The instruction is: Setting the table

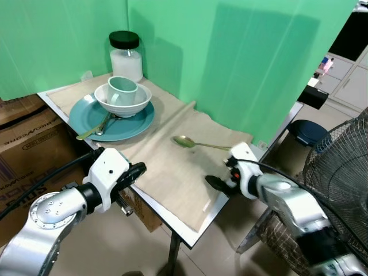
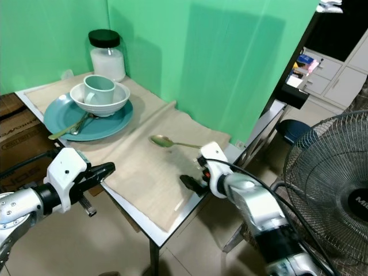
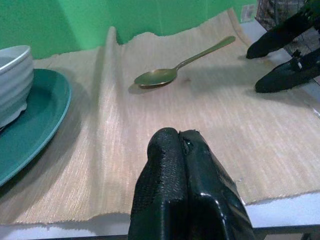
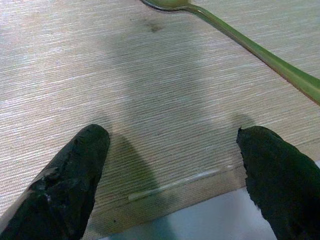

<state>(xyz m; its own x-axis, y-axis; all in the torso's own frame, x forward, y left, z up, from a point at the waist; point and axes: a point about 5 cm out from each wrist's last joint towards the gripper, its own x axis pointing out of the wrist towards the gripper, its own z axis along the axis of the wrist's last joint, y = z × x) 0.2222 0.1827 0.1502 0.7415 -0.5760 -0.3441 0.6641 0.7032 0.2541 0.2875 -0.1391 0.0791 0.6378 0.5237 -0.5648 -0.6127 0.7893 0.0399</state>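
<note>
1. A table (image 1: pixel 190 233) is shown against a green screen (image 1: pixel 241 52), covered by a beige woven cloth (image 1: pixel 167 167).
2. A teal plate (image 1: pixel 138 123) is placed at the far left of the cloth; cutlery handles (image 1: pixel 92 132) are seen protruding over its near rim.
3. A white bowl (image 1: pixel 123 106) is set on the plate, with a pale green mug (image 1: pixel 122 90) standing inside it.
4. A black-lidded jar (image 1: pixel 126 54) is positioned behind the plate.
5. The left gripper (image 1: pixel 135 172) is held at the table's near edge, fingers pressed together and empty.
6. The right gripper (image 4: pixel 170 165) is held low over the cloth's right edge, fingers spread and empty.
7. A gold spoon (image 1: pixel 192 142) is laid flat mid-cloth, just beyond the right gripper.
</note>
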